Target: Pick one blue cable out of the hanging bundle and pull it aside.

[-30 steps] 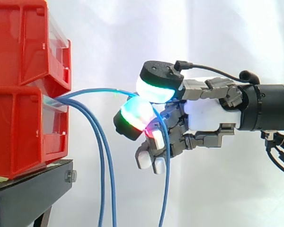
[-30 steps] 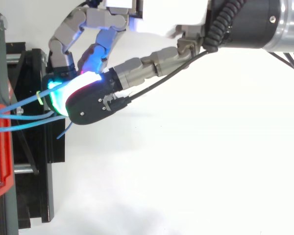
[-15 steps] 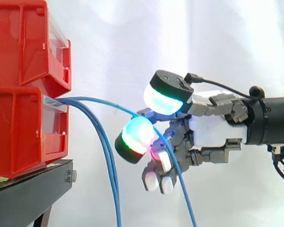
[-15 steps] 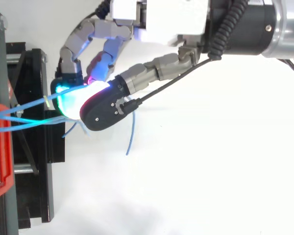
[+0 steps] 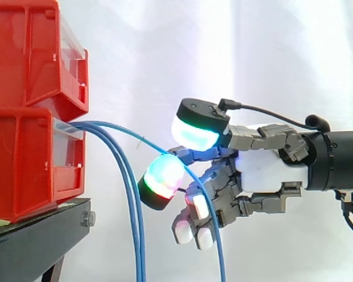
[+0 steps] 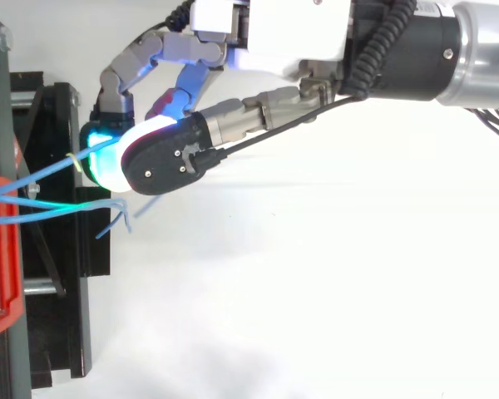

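Fingers (image 5: pixel 163 176) slightly lower than before, blue cable (image 5: pixel 132 131) between them.

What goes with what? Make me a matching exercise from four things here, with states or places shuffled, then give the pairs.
1. robot hand
2. one blue cable
3. other blue cables
4. red bins

A. stacked on the black stand
B. hanging straight down
C. held away to the right
D. curled round a cable

Pairs: 1-D, 2-C, 3-B, 4-A
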### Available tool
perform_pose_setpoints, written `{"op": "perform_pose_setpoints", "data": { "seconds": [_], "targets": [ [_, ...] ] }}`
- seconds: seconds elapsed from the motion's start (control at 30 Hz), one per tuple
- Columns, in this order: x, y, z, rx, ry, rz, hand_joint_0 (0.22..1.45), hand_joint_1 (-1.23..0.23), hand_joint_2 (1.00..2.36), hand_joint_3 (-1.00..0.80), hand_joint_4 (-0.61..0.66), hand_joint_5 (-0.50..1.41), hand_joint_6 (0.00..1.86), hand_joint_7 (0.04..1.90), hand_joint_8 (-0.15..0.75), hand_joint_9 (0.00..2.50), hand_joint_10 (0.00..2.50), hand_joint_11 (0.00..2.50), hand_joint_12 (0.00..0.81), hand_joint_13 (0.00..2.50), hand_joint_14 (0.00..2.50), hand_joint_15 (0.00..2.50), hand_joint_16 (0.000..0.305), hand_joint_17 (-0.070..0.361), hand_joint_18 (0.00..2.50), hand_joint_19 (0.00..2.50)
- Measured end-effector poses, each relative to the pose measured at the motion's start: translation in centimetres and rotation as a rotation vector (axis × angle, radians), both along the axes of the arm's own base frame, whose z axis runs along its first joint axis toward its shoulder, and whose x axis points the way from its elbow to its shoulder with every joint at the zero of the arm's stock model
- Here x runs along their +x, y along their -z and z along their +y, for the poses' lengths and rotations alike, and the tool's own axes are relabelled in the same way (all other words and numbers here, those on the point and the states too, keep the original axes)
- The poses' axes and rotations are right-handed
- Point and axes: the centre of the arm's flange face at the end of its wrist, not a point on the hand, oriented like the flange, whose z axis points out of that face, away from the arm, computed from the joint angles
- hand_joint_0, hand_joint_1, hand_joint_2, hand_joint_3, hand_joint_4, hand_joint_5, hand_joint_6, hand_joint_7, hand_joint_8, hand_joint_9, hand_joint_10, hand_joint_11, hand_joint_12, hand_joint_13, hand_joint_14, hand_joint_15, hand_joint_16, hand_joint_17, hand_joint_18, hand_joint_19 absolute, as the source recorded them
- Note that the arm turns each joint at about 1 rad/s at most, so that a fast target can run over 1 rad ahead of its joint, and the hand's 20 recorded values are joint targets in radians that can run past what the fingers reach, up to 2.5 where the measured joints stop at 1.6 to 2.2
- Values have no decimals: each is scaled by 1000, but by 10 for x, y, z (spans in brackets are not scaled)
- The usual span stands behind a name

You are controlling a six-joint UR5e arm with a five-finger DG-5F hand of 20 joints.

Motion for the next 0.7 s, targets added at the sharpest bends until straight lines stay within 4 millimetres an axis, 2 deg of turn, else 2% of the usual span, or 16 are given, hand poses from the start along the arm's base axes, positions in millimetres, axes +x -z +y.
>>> {"op": "perform_pose_setpoints", "data": {
  "seconds": [0.07, 0.17, 0.27, 0.33, 0.37, 0.43, 0.5, 0.7],
  "targets": [
    [0, 0, 0, 7, 7, 2, 552, -569, 1011, -360, 59, -109, 763, 885, 228, 1054, 21, 652, 270, 813, 20, 528, 45, 101, 721, 634],
    [-1, 1, -1, 27, 17, 6, 517, -542, 1005, -438, 74, -109, 767, 867, 237, 1054, 20, 638, 273, 814, 21, 519, 47, 106, 734, 631],
    [-1, 2, -3, 48, 34, 11, 502, -427, 1000, -500, 74, -105, 769, 851, 241, 1060, 18, 637, 279, 818, 19, 517, 48, 108, 743, 625],
    [-2, 3, -4, 65, 50, 19, 541, -298, 1000, -494, 49, -93, 750, 894, 223, 1087, 21, 639, 265, 812, 21, 518, 45, 102, 724, 640],
    [-3, 4, -4, 72, 60, 28, 549, -287, 1001, -491, 54, -92, 748, 890, 219, 1088, 21, 634, 264, 814, 20, 521, 45, 101, 721, 642],
    [-5, 5, -4, 80, 74, 43, 569, -311, 1004, -450, 103, -85, 723, 913, 220, 1090, 19, 631, 259, 819, 20, 524, 44, 98, 720, 648],
    [-7, 7, -5, 85, 89, 59, 584, -373, 1009, -399, 119, -70, 614, 1114, 214, 1096, 21, 626, 257, 819, 20, 521, 43, 97, 726, 641],
    [-12, 11, -6, 111, 133, 95, 595, -486, 1016, -311, 102, -70, 621, 1124, 220, 1096, 20, 643, 256, 823, 23, 524, 43, 96, 736, 630]
  ]
}}
